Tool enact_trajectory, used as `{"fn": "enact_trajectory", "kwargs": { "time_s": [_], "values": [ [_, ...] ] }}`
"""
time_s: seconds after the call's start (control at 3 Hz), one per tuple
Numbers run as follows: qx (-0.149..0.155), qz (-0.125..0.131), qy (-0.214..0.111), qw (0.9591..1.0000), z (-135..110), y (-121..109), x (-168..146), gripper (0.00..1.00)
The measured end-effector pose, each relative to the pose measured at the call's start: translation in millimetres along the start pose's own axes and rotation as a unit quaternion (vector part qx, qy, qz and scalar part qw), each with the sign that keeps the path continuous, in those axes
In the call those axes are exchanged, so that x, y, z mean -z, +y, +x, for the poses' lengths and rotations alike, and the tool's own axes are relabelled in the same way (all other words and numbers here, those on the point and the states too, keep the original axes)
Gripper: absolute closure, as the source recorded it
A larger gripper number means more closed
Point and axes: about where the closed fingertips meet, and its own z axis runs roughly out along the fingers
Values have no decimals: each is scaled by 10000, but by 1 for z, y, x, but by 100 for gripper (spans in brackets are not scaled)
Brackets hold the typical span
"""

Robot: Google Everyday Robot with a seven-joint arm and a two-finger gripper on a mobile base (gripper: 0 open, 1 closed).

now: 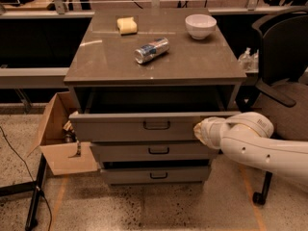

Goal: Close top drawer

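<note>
I see the top drawer (120, 127) part-way out of the cabinet (159, 66): its grey front stands forward of the cabinet's frame, with a dark gap showing above it under the cabinet top. Its small dark handle (156, 125) sits at the centre of the front. My gripper (198, 131) is at the right end of that front, level with the handle and well to the right of it, and it looks to be against the panel or just beside it. I cannot tell whether the gripper is apart or together, as only the rounded white end of the arm (255, 143) faces the camera. The arm comes in from the lower right, crossing in front of the cabinet's right edge. Below the top drawer, the middle drawer (144, 152) and the bottom drawer (144, 176) have shorter fronts and sit further back. On the cabinet top a can (151, 50) lies on its side near the middle, a white bowl (200, 25) stands at the back right, and a yellow sponge (127, 25) lies at the back left. An open cardboard box (60, 153) sits on the floor touching the cabinet's left side. A dark chair (284, 52) stands to the right.
</note>
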Motion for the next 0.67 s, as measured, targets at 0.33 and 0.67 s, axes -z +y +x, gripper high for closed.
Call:
{"fn": "enact_trajectory", "kwargs": {
  "time_s": [0.33, 0.67],
  "values": [
    [94, 85, 10, 9999, 1, -14, -10, 100],
    [132, 153, 47, 9998, 4, -23, -17, 100]
  ]
}}
